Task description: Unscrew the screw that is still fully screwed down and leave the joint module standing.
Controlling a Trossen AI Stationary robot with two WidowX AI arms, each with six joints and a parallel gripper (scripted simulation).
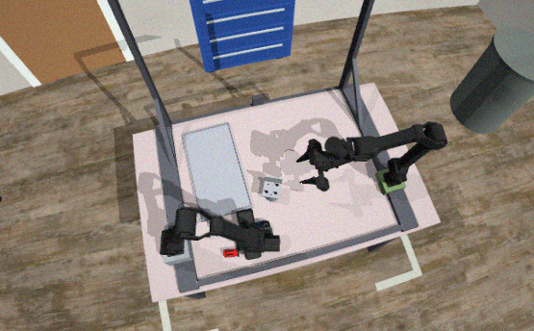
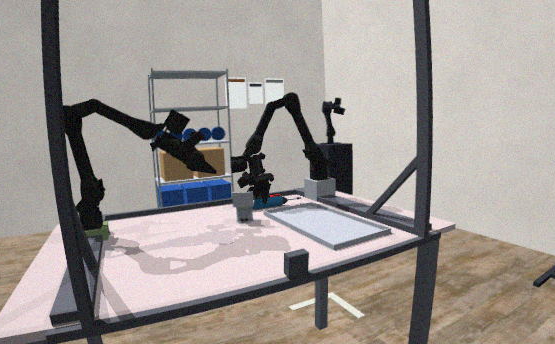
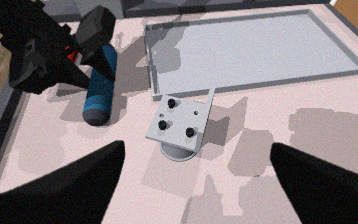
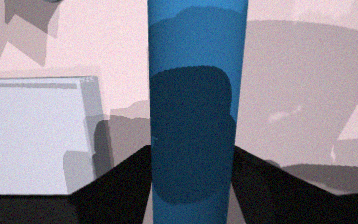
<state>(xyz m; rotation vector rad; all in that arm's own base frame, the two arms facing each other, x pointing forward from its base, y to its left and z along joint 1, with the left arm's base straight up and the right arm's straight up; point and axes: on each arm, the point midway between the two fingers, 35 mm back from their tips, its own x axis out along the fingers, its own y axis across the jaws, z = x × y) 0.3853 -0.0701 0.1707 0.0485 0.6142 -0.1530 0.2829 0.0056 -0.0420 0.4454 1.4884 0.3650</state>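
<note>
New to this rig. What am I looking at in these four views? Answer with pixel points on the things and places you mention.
Two black robot arms face each other across a pale pink table. One view looks down from above, one from beside the table, and two from cameras on the arms' wrists.

The right gripper (image 1: 275, 243) (image 3: 105, 84) (image 4: 190, 153) grips a blue electric screwdriver (image 2: 271, 202) (image 3: 99, 95) (image 4: 195, 100). The left gripper (image 1: 302, 170) (image 3: 197, 148) is open, with nothing between its fingers.

On the table: a shallow grey tray (image 1: 216, 168) (image 2: 327, 225) (image 3: 250, 50) (image 4: 30, 135), a small red tool (image 1: 230, 253), and a grey block with black screws (image 1: 271, 188) (image 2: 243, 205) (image 3: 179, 120).

A blue drawer cabinet stands near a brown door.
</note>
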